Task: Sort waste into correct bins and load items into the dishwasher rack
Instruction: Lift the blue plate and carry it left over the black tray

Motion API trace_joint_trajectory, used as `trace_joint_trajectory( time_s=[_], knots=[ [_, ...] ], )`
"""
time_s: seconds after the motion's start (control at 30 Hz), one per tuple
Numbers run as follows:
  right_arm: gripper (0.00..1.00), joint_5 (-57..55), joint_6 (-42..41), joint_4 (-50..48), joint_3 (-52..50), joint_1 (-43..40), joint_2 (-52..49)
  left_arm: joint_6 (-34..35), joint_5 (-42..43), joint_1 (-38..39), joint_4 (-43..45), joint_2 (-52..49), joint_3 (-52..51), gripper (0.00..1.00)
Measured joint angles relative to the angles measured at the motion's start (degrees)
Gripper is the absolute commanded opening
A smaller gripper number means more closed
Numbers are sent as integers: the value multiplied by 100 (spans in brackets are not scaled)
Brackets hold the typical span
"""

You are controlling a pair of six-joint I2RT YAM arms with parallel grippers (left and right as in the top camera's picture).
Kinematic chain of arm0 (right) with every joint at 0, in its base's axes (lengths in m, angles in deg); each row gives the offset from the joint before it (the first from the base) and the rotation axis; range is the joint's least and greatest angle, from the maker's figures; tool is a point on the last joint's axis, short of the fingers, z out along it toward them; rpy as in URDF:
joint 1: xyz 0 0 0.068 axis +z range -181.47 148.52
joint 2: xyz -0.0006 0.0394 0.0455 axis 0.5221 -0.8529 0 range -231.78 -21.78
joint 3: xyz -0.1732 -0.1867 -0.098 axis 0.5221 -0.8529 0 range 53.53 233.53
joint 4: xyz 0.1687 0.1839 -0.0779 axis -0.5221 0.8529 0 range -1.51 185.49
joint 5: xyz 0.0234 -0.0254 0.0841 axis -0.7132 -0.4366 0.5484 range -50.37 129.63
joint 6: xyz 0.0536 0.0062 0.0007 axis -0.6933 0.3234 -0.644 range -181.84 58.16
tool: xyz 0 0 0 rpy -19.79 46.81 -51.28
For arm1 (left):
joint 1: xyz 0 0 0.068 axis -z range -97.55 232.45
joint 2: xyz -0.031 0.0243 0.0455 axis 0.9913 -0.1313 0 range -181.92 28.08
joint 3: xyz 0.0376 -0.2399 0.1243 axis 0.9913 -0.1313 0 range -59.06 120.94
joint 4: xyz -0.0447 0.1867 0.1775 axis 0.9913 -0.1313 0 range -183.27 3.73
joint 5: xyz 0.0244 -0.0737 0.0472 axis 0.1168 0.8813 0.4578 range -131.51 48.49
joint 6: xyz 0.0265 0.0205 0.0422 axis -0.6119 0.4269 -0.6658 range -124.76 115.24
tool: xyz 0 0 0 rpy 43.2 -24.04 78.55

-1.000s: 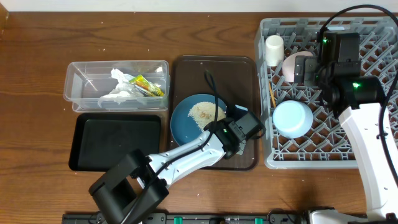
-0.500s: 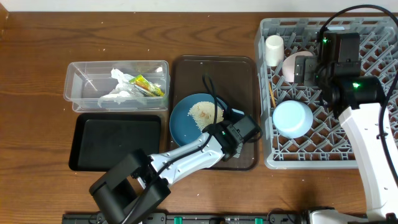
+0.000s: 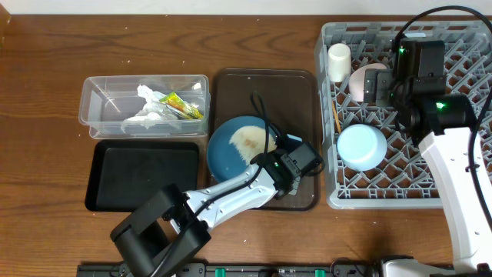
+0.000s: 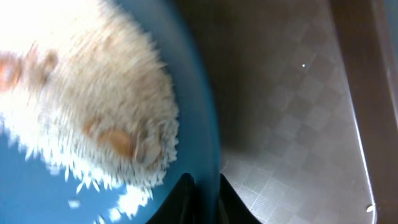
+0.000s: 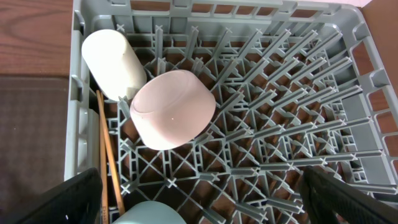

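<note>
My left gripper (image 4: 204, 190) is shut on the right rim of the large dark blue bowl (image 3: 231, 146), which holds white rice scraps (image 3: 247, 138) and is tilted over the dark brown serving tray (image 3: 300, 100). The bowl (image 4: 186, 93) and rice (image 4: 81, 106) fill the left half of the left wrist view. My right gripper (image 5: 199, 193) is open and empty over the grey dishwasher rack (image 3: 461, 46). In the rack are the white cup (image 3: 339, 61), pink bowl (image 5: 174, 109), light blue bowl (image 3: 361, 146) and chopsticks (image 5: 107, 155). The napkin (image 3: 146, 111) and wrapper (image 3: 183, 105) lie in the clear tub (image 3: 96, 100).
The shallow black tray (image 3: 142, 175) sits in front of the clear tub, left of the brown tray. The rack's upright pegs (image 5: 280, 93) are below my right gripper. Wooden table (image 3: 46, 154) lies to the left.
The left gripper has closed on the blue bowl's right rim; the bowl has tipped and shifted slightly left, and the rice has slid. The right arm has not moved.
</note>
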Motion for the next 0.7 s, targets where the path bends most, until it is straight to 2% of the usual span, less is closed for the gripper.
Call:
trace_joint_trajectory(
  time_s=[0.47,0.7],
  knots=[
    [99,0,0,0,0,0,0,-144,-140,15,-66,59,0,6],
    [99,0,0,0,0,0,0,-151,-105,17,-214,522,-2,6]
  ],
)
